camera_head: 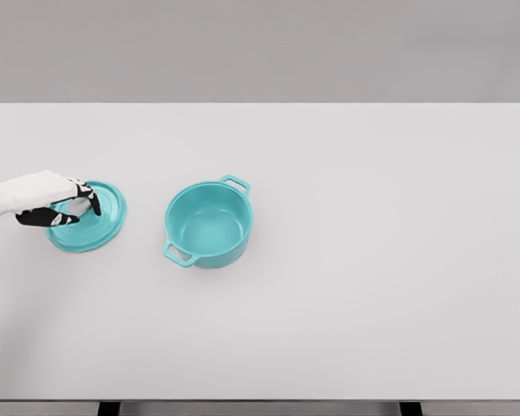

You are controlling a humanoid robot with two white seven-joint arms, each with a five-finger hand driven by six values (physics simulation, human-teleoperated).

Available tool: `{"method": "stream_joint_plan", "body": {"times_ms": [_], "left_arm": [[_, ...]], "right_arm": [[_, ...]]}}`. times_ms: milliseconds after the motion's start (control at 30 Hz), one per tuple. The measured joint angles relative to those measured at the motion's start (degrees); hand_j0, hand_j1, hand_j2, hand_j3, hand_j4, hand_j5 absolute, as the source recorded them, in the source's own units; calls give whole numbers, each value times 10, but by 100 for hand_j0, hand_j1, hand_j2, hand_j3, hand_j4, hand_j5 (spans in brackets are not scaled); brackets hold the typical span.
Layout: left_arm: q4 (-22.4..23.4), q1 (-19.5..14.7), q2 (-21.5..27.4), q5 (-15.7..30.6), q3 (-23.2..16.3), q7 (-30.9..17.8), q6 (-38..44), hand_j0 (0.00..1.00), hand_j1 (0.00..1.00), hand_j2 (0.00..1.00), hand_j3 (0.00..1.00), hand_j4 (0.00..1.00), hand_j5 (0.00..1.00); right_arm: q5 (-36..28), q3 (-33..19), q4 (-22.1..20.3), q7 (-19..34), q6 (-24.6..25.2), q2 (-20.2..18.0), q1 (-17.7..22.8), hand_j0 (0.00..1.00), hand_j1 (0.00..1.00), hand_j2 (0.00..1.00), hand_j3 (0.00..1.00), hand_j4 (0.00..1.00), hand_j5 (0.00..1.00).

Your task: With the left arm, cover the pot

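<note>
A teal pot (209, 222) with two side handles stands uncovered, left of the table's middle. Its round teal lid (95, 222) lies flat on the table to the pot's left, a short gap apart. My left hand (76, 208) reaches in from the left edge and sits over the lid's centre, its dark fingers (92, 198) curled around the lid's knob, which shows pale between them. The lid still rests on the table. My right arm does not show.
The white table (373, 260) stretches wide to the right and front of the pot. Its front edge runs along the bottom of the view, with two dark legs below it.
</note>
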Motion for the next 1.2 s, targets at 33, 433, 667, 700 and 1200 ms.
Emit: {"method": "stream_joint_plan", "body": {"times_ms": [33,433,667,700,1200], "left_arm": [[-3,0,1,0,0,0,0,52,52,52,52,52,52],[-62,1,49,23,0,0,0,52,52,52,52,52,52],[-107,1,74,34,-1,0,0,52,52,52,52,52,52],[-116,1,77,36,-1,0,0,52,52,52,52,52,52],[-188,-35,96,54,-40,0,0,52,52,52,52,52,52]], "right_arm": [[0,0,0,0,0,0,0,100,100,100,100,100,100],[0,0,0,0,0,0,0,100,100,100,100,100,100],[0,0,0,0,0,0,0,100,100,100,100,100,100],[0,0,0,0,0,0,0,100,100,100,100,100,100],[0,0,0,0,0,0,0,100,100,100,100,100,100]]}}
